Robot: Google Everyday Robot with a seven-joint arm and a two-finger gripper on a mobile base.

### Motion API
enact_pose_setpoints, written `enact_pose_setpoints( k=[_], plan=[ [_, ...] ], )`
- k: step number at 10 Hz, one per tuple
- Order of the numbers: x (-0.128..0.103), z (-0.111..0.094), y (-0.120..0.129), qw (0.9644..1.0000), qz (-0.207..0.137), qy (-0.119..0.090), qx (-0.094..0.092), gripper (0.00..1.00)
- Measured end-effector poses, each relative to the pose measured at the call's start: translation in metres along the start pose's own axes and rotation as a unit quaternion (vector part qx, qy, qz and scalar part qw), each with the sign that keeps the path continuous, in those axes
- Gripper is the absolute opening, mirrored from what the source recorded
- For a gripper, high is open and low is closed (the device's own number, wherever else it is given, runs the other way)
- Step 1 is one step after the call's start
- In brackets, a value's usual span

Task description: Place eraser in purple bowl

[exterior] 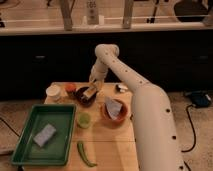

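While claw hangs over purple bowl | eraser tan, blocky | grip: cannot tell

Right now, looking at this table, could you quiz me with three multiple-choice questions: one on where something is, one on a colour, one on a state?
1. The end effector is
A. over the purple bowl
B. over the green tray
C. down by the floor

2. The tray holding the blue-grey sponge is
A. red
B. green
C. white

3. The orange bowl is
A. empty
B. overturned
C. holding a blue-grey cloth

Answers:
1. A, it hangs close above that dark bowl, by the tan eraser.
2. B, its walls and floor are plainly green.
3. C, it sits upright with the cloth inside.
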Motion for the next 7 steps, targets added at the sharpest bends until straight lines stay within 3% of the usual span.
enact_pose_setpoints(
  k=[2, 3, 7],
  plan=[
    [-0.0024, 0.0015, -0.0014, 1.0, 0.0, 0.004, -0.002, 0.76],
    [-0.003, 0.0021, -0.0012, 1.0, 0.001, 0.005, -0.002, 0.79],
    [-0.0046, 0.0028, 0.0011, 1.0, 0.005, 0.006, -0.001, 0.8]
  ],
)
